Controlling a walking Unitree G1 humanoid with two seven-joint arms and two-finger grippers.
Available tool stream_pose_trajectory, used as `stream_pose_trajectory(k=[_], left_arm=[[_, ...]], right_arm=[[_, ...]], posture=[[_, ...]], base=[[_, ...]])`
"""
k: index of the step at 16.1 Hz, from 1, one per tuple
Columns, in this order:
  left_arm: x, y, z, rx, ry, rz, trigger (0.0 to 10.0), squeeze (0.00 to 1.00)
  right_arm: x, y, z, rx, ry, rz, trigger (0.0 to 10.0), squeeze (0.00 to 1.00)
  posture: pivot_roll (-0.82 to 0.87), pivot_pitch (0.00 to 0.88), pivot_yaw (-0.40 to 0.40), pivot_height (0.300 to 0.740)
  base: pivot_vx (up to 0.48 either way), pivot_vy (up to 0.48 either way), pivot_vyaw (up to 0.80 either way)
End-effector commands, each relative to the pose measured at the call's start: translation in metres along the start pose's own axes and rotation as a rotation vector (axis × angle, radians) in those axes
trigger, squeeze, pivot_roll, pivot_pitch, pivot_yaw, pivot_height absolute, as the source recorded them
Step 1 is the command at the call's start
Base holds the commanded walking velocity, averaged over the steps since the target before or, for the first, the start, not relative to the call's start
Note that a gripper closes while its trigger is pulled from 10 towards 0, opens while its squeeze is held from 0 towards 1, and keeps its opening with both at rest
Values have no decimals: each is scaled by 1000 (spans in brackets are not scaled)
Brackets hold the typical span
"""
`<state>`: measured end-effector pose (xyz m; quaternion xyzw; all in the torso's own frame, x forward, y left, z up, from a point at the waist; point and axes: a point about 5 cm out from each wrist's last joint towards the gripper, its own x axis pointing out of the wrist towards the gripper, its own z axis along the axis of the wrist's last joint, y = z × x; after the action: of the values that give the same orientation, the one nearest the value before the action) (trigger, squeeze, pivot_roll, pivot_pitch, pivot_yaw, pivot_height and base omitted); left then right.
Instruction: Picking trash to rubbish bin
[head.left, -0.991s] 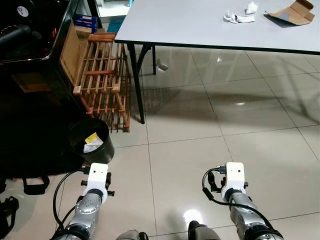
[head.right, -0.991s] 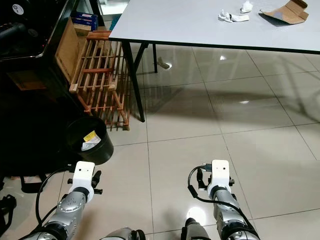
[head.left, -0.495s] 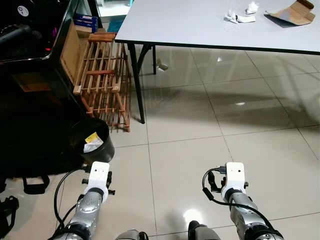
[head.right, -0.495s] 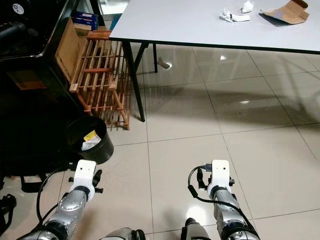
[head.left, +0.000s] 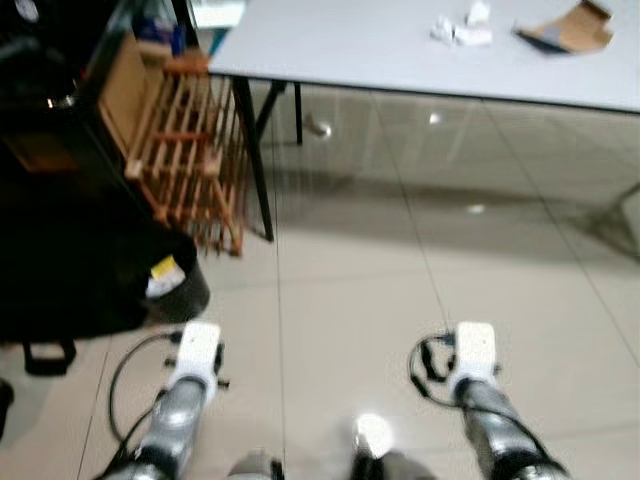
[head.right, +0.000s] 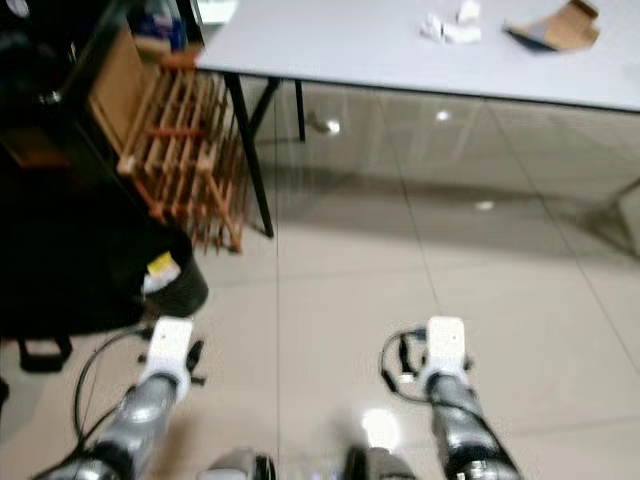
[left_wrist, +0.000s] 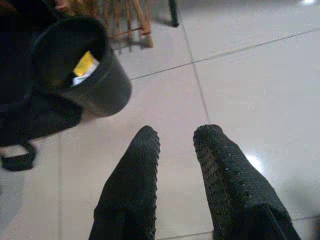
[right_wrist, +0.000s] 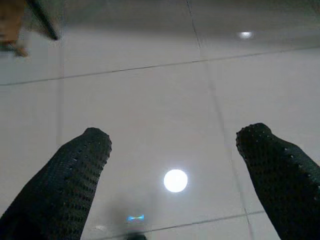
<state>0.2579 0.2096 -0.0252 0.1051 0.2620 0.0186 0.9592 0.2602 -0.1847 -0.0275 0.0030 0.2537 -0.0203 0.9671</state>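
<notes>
Both claws, left claw (left_wrist: 175, 142) and right claw (right_wrist: 172, 145), hang over open tile floor (head.left: 400, 290).

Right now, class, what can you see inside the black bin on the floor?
Inside the black bin lie a yellow scrap and a pale scrap against its inner wall. The bin's bottom is dark, so anything deeper cannot be made out.

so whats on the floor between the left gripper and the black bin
Nothing: in the left wrist view, bare pale floor tile separates the open left gripper from the black rubbish bin, which already holds a yellow scrap.
</notes>
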Motion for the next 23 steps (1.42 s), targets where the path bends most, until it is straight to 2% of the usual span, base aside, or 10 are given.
stream_pose_trajectory(k=[1, 14, 20, 23], left_arm=[[-2, -3, -5, -8, 22, -2, 10000, 0], [-2, -4, -7, -17, 26, 1, 10000, 0], [-1, -4, -2, -67, 2, 1, 10000, 0], [0, -4, -1, -64, 3, 3, 10000, 0]], right_arm=[[-2, -6, -5, 1, 21, -14, 10000, 0], [-3, -5, -6, -4, 23, -6, 10000, 0], [-2, -5, -6, -5, 22, -5, 10000, 0], [-2, -5, -6, -5, 22, -4, 10000, 0]], posture=[[-23, 175, 66, 740], [-24, 174, 61, 740], [-29, 162, 64, 740], [-28, 162, 62, 740]], base=[[0, -480, 0], [0, -401, 0], [0, 0, 0], [0, 0, 0]])
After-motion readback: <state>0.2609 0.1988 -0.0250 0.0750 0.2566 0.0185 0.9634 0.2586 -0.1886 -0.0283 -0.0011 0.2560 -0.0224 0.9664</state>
